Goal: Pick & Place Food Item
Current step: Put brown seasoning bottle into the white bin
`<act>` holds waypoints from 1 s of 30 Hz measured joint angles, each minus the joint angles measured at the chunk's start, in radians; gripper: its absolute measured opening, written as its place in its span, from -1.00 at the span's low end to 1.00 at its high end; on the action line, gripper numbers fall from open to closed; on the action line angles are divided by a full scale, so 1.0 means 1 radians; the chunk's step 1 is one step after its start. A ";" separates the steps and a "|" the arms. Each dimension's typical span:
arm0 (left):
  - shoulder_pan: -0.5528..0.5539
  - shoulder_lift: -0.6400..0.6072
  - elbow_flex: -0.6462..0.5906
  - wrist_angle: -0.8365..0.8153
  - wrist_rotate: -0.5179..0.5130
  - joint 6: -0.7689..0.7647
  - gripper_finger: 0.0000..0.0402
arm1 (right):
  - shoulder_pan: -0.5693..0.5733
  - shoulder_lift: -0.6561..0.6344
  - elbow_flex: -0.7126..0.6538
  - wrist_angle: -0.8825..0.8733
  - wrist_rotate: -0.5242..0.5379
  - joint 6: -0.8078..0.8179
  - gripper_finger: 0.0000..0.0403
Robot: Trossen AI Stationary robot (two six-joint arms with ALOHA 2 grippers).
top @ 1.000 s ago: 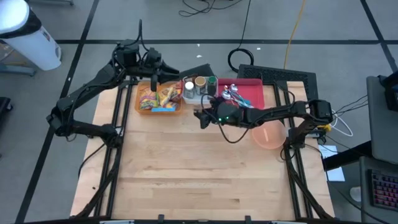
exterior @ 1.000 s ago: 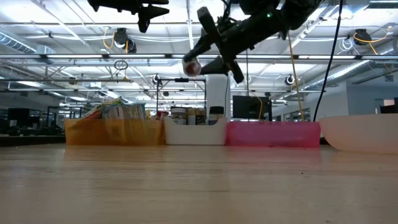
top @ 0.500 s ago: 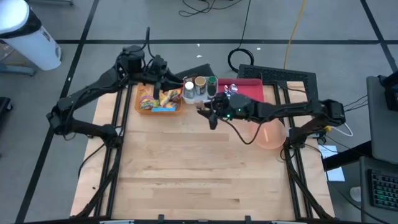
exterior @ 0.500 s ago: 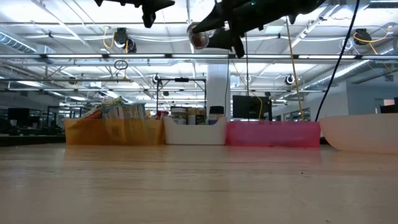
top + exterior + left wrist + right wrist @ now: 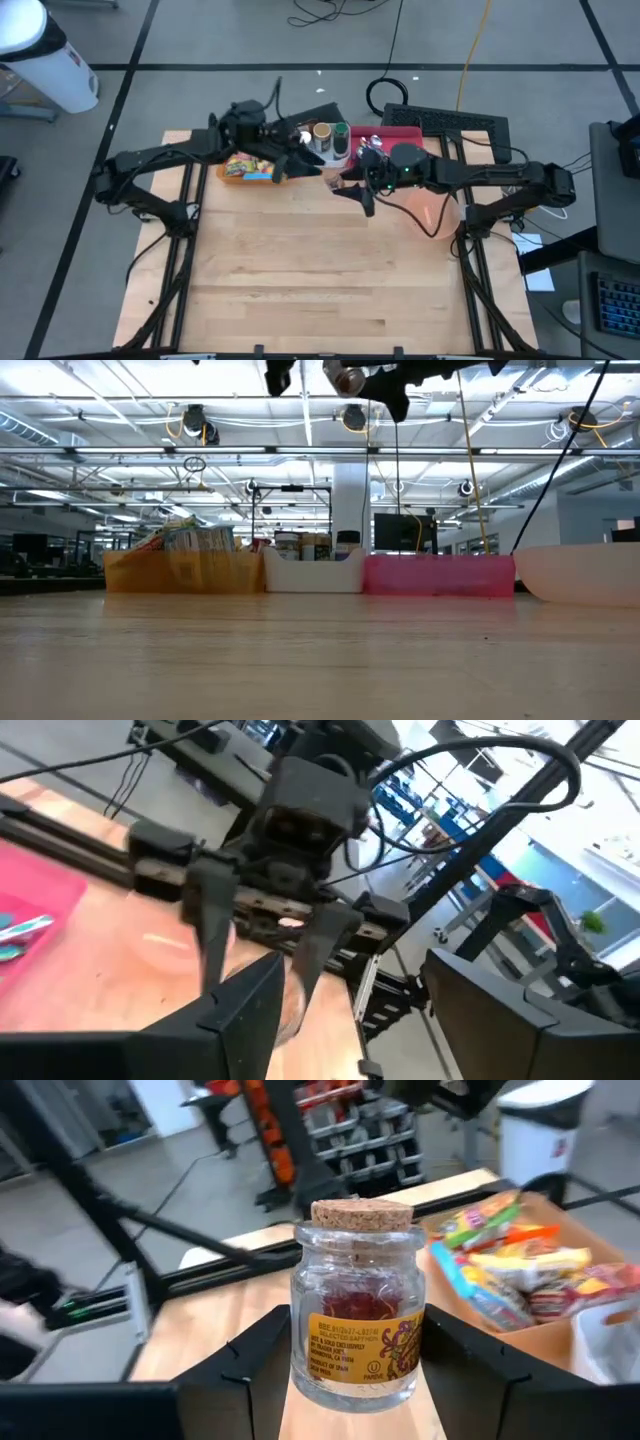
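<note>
Holding aloft, mid-carry: right gripper (image 5: 342,187) clamped on a small glass jar (image 5: 357,1310), raised well above the wooden table (image 5: 300,280), near the white bin (image 5: 312,572) and pink tray (image 5: 438,575). Likely handing over next, judging by the left gripper (image 5: 318,166) facing it just beside, fingers spread apart and empty; calling for lining those open fingers up around the jar before any release. Looking closer at the jar: clear and squat, cork stopper (image 5: 362,1215), red threads inside, yellow label. Sitting farther back, an orange bin (image 5: 256,166) of snack packets.
</note>
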 joint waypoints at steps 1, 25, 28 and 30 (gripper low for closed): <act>-0.017 0.014 0.018 -0.006 -0.017 0.003 0.26 | -0.001 -0.008 0.000 -0.012 -0.021 0.000 -0.11; -0.108 0.318 0.521 -0.622 -0.163 0.256 0.28 | -0.003 -0.072 0.000 -0.129 -0.110 -0.022 -0.11; -0.108 0.318 0.521 -0.628 -0.166 0.263 0.28 | -0.014 -0.072 0.000 -0.129 -0.110 -0.023 -0.11; -0.110 0.318 0.521 -0.628 -0.167 0.262 0.28 | -0.023 -0.072 0.000 -0.128 -0.109 -0.022 -0.11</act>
